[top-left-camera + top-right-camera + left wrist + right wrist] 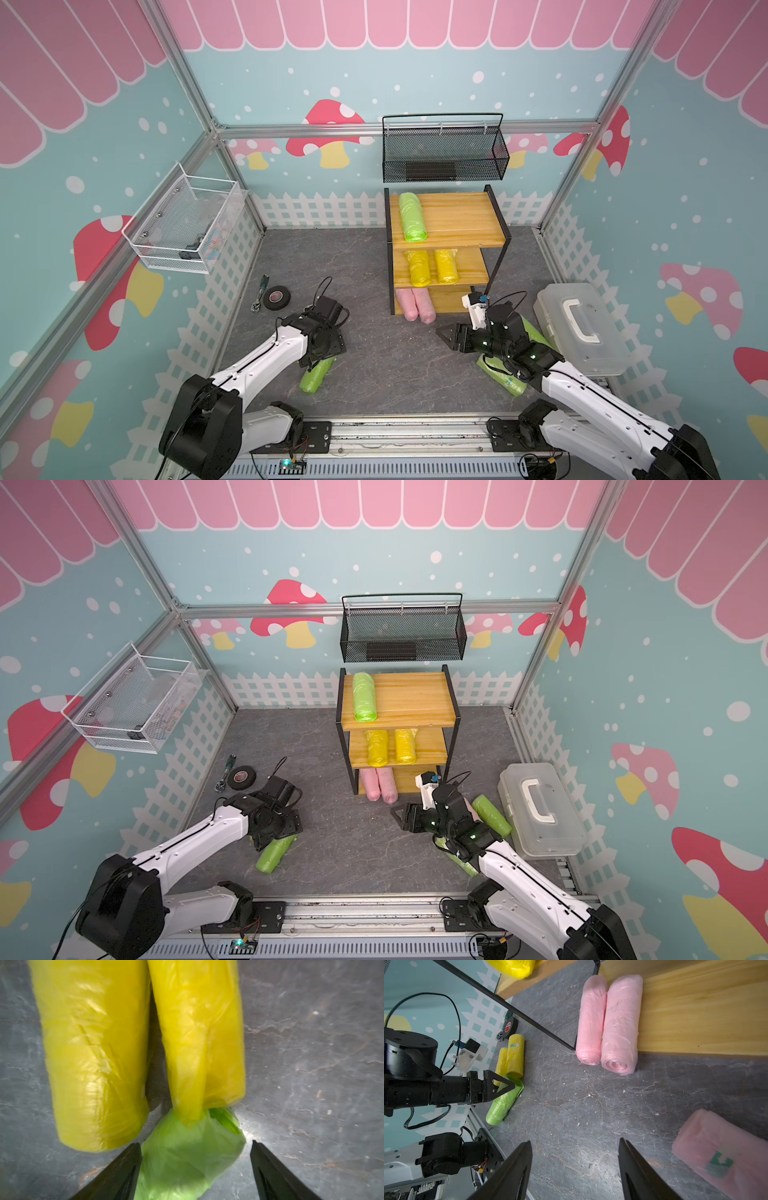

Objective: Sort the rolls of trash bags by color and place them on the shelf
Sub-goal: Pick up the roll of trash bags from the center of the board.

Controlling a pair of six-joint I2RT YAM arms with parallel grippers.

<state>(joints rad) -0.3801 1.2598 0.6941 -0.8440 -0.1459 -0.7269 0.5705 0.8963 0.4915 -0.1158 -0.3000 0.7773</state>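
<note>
One roll lies on the shelf top, two rolls on its middle board, a toolbox to its right.

Honey-yellow boards in a black frame make the shelf, bearing one lime green roll on top, two yellow rolls in the middle, two pale pink rolls lowest, all on a grey, veined table.

No legible text anywhere. Pink roll on the floor: green blocky printed mark, blurred, unreadable. Yellow roll: small teal mark near one end, too small to read. Black tape roll, 8 o'clock from the shelf: red-and-white core label, lettering can't be made out.
</note>
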